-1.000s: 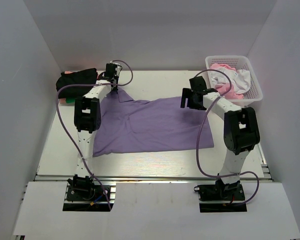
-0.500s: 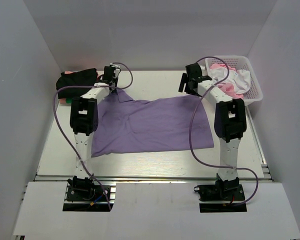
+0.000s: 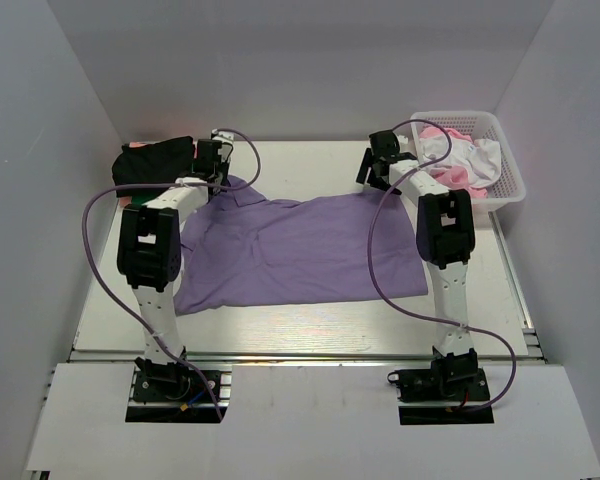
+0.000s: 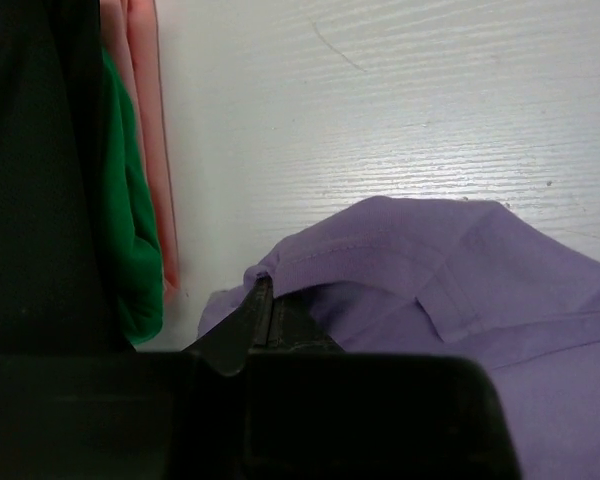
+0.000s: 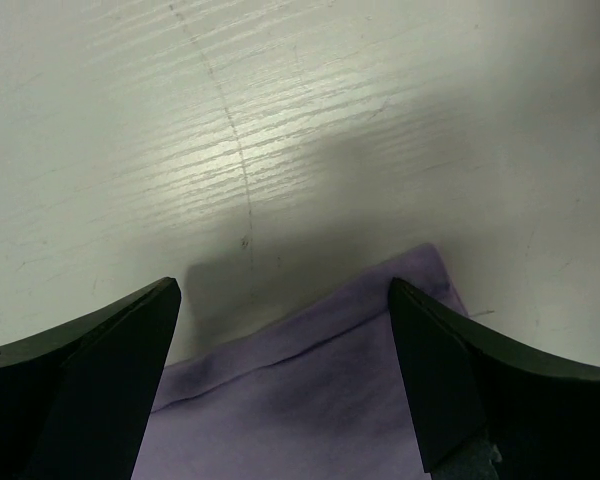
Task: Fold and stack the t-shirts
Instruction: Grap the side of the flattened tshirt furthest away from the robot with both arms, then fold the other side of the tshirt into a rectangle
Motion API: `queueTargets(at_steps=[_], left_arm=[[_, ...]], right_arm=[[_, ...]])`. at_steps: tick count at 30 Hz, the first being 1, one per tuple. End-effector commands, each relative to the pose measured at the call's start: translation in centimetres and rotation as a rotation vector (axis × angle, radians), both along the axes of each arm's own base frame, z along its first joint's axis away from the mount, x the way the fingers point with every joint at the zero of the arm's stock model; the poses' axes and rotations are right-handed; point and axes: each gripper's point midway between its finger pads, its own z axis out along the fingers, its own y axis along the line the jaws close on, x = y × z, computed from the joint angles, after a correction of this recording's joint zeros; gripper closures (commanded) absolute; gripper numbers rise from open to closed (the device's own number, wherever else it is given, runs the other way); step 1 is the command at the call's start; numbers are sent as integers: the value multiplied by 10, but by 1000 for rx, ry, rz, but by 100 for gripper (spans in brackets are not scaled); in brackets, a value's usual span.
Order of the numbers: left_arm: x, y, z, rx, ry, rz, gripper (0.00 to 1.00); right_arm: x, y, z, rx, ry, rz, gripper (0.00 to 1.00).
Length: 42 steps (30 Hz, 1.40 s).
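Purple lavender t-shirt (image 3: 300, 250) is spread mostly flat across the middle of the pale surface (image 3: 310, 325), a bit wrinkly, far-left corner bunched up. Left claw (image 3: 212, 165) sits right at that bunched corner, and right claw (image 3: 378, 168) is over the far-right corner. Can't tell from up here whether either one is actually pinching. Just beside the left claw there's a black shirt pile (image 3: 155, 160) at the far-left edge. The white basket (image 3: 510, 190) in the far-right corner has pink and white clothes (image 3: 458, 160) heaped in it. Purple cables (image 3: 100, 215) loop off both arms.
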Motion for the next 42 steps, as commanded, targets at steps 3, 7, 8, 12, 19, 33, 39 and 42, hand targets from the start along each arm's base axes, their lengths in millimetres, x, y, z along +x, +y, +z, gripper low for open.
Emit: queueTargets(at_steps=[3, 7, 8, 12, 19, 33, 39, 42], left_arm=[[-7, -3, 40, -64, -74, 33, 100], [-24, -9, 43, -106, -65, 40, 100], [-32, -9, 38, -118, -47, 53, 100], [-53, -7, 44, -165, -53, 87, 100], [-95, -7, 31, -228, 34, 135, 100], [-169, 0, 53, -378, 73, 337, 100], [-198, -9, 44, -435, 154, 336, 100], [-215, -4, 47, -433, 183, 378, 100]], right_arm=[[12, -19, 16, -89, -53, -56, 10], [6, -24, 9, -131, -24, -44, 12], [6, -24, 8, -139, -21, -33, 14], [2, -23, 3, -139, -1, -20, 54], [2, -24, 12, -161, -9, 4, 100], [-26, -30, 72, -161, -126, 53, 100], [-40, -28, 70, -143, -99, 84, 100], [-57, -31, 75, -134, -100, 93, 100]])
